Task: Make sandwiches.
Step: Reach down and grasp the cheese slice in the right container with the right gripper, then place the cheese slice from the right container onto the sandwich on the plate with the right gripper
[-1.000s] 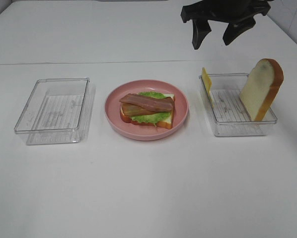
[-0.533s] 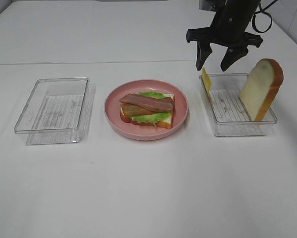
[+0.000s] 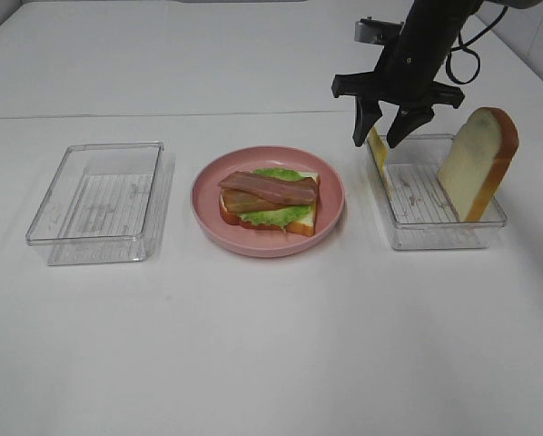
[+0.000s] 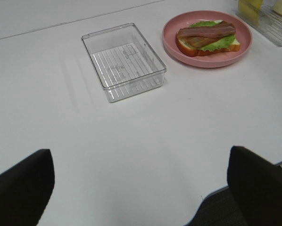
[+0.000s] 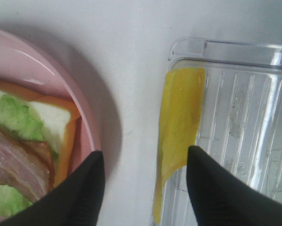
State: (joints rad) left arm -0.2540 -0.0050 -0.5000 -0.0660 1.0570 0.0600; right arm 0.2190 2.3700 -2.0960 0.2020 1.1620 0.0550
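Observation:
A partly built sandwich lies on a pink plate in the middle of the table: a bread slice, green lettuce and brown bacon on top. It also shows in the left wrist view and the right wrist view. A yellow cheese slice leans on the left wall of the right clear tray; it also shows in the right wrist view. A bread slice stands at that tray's right end. My right gripper is open, its fingers straddling the cheese from above. My left gripper is open and empty.
An empty clear tray stands left of the plate, and also shows in the left wrist view. The table's far edge line runs behind the trays.
My right gripper has come down and toward the left end of the right tray, from high above it to just over the cheese slice. Nothing else moved.

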